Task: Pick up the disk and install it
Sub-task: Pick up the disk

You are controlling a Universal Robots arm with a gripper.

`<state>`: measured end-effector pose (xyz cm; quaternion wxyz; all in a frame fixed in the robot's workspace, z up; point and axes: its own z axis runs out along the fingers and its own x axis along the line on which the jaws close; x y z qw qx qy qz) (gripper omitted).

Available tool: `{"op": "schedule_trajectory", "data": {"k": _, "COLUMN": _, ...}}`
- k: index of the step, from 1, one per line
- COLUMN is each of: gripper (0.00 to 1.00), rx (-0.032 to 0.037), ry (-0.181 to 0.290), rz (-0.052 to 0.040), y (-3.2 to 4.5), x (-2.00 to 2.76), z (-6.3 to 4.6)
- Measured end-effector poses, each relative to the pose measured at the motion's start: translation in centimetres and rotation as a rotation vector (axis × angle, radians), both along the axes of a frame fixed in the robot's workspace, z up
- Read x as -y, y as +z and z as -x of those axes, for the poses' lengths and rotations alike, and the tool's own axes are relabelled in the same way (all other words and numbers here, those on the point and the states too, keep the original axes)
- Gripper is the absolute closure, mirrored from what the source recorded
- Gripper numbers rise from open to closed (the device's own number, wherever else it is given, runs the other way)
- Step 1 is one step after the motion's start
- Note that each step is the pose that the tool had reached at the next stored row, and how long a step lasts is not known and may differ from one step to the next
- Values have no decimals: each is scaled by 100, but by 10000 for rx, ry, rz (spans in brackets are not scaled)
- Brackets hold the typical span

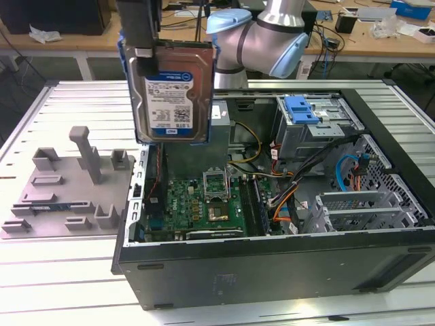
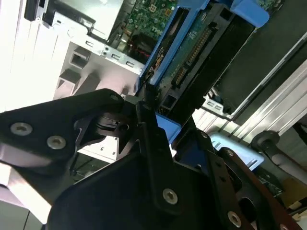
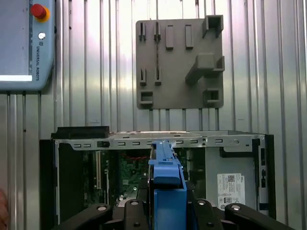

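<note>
Ribbed metal bench [image 1: 61,285] carried an open computer case [image 1: 272,272] and a grey fixture plate [image 1: 68,197]. We saw the hand [image 1: 141,49] clenched on the top edge of the disk [image 1: 173,92]. The disk hung upright just beneath the hand, in the air over the case's motherboard [image 1: 204,197]. We judged it was held on edge so it could slide into a bay. It was flat and silver, with a blue-and-white label and a blue plastic frame.
</note>
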<state>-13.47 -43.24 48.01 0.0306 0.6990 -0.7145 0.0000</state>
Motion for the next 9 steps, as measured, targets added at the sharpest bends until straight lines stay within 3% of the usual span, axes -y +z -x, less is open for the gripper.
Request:
{"op": "schedule_trajectory", "data": {"k": 6, "gripper": 64, "rx": -5, "ry": -1, "rz": 0, "y": 0, "x": 113, "z": -302}}
{"op": "schedule_trajectory", "data": {"k": 9, "gripper": 64, "rx": -7, "ry": 0, "rz": 0, "y": 0, "x": 211, "z": -583}}
